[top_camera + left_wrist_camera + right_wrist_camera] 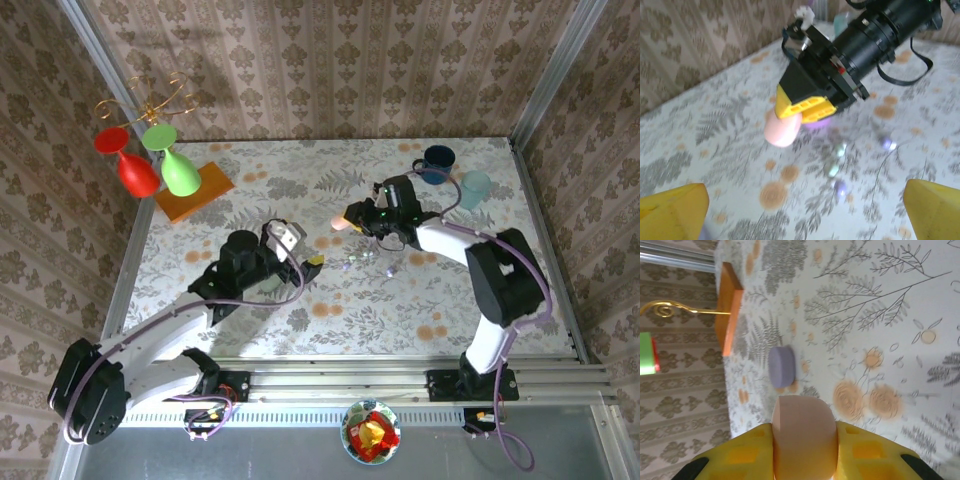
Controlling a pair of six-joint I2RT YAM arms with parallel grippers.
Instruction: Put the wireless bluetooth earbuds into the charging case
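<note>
Right wrist view: my right pincer (804,462) clenches the pale pink pebble-shaped plastic charging case (802,425), I judge to steady it for loading. My left pincer (805,215) hangs spread wide and empty above the tiny glossy pastel earbuds (887,144), loose on the floral tabletop (715,125) near that case. They blur into glints, so I cannot count them; whether the lid is open is hidden. 1 rounded lilac case (781,366) lies apart.
</note>
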